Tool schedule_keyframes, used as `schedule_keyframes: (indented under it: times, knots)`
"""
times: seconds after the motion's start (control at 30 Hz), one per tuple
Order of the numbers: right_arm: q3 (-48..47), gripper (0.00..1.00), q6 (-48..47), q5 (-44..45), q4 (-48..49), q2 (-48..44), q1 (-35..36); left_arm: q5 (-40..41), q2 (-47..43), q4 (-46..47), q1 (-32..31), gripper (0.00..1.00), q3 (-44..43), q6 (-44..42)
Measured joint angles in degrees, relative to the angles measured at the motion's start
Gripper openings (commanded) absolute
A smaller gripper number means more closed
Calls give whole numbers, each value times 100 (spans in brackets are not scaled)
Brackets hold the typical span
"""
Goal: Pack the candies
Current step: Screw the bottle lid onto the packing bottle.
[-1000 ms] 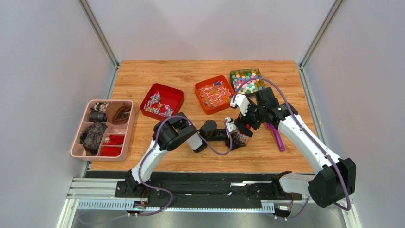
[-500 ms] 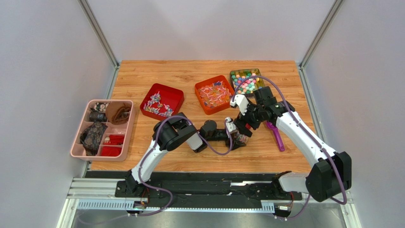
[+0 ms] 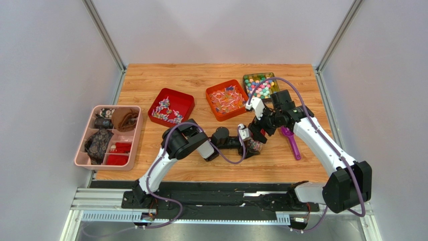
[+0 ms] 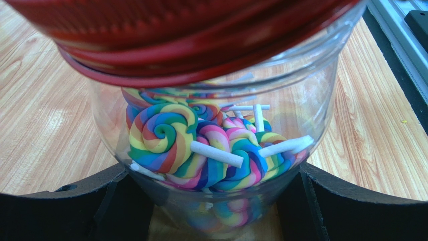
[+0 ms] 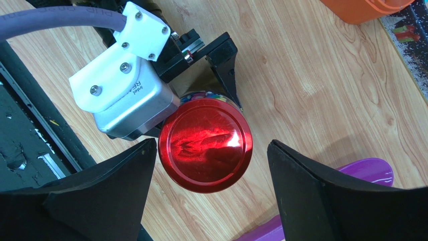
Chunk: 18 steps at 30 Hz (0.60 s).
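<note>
A clear glass jar [image 4: 301,100] holds rainbow swirl lollipop candies [image 4: 166,135] and carries a round red lid [image 4: 191,35]. My left gripper [image 4: 213,201] is shut on the jar's lower body, with a black finger pressed against each side. In the top view the jar [image 3: 254,146] stands on the table in front of centre. My right gripper [image 5: 211,146] hovers open over the lid [image 5: 205,144]. Its left finger sits close to the rim and its right finger stands well clear.
A red tray [image 3: 171,106], an orange tray [image 3: 226,99] and a clear box [image 3: 259,85] of candies sit at the back. A purple scoop [image 3: 291,140] lies right of the jar. A pink divided organiser [image 3: 108,135] is at the left edge.
My right wrist has barely moved above the jar. The left arm and the jar have stayed put.
</note>
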<state>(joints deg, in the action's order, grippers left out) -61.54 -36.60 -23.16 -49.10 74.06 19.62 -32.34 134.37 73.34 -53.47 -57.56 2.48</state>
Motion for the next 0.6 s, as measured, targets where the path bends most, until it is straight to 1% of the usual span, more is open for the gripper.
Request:
schedule_keyframes:
  times: [0.13, 0.23, 0.37, 0.6]
  knots:
    - [-2, 82, 22, -76, 0, 0, -22, 0, 0, 0, 0, 58, 0, 0]
    - [-2, 78, 33, -116, 0, 0, -28, 0, 0, -2, 0, 58, 0, -2]
    - [-2, 69, 46, -146, 2, 0, -31, 0, 0, -2, 0, 58, 0, 0]
    - [-2, 61, 72, -184, -4, -2, -33, 0, 0, -26, 0, 58, -17, 0]
